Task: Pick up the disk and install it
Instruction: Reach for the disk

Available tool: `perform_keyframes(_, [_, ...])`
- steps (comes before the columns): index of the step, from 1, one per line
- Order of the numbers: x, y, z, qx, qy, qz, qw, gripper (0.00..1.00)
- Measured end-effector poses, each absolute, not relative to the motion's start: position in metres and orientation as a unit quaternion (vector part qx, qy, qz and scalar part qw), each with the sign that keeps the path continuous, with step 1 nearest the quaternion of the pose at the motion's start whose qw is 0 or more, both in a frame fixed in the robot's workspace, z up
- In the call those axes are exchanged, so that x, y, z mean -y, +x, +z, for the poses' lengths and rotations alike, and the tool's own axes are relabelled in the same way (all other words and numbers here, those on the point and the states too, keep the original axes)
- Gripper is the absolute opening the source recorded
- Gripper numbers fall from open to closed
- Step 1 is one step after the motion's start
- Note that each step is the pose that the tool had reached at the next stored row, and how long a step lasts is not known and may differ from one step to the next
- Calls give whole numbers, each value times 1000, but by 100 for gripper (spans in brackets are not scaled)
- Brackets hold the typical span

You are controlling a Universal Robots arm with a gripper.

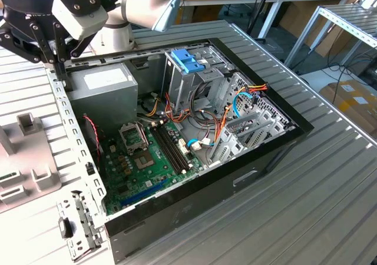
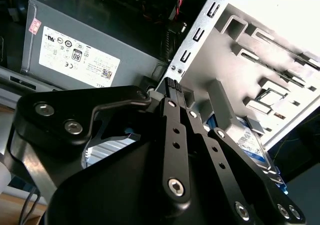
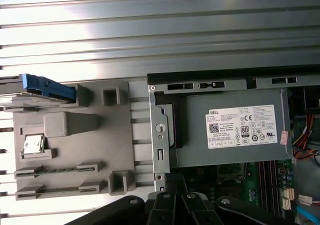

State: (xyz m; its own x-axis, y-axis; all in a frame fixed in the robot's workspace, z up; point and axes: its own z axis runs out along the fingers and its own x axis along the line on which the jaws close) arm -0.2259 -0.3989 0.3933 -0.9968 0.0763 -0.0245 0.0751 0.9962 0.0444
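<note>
Pickup not yet begun: disk (image 3: 47,87) sitting at corner of grey fixture (image 3: 65,150), left edge of first wrist view, outside computer case (image 1: 235,176). End effector (image 2: 172,85) hovering by case edge, upper left of exterior view, fingers closed together, gripping nothing. Grasp, transfer and installation all remaining.

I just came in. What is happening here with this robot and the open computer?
A robot arm is working at an open computer case that lies on a metal table. Its gripper hangs above the edge of the case, close to the power supply. It is not holding the disk, which rests on the grey tray beside the case. So the disk is not yet picked up or installed.
</note>
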Motion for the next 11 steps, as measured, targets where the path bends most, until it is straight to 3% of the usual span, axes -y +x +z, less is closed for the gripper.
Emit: perform_keyframes(11, [399, -231, 393, -999, 38, 22, 13, 11])
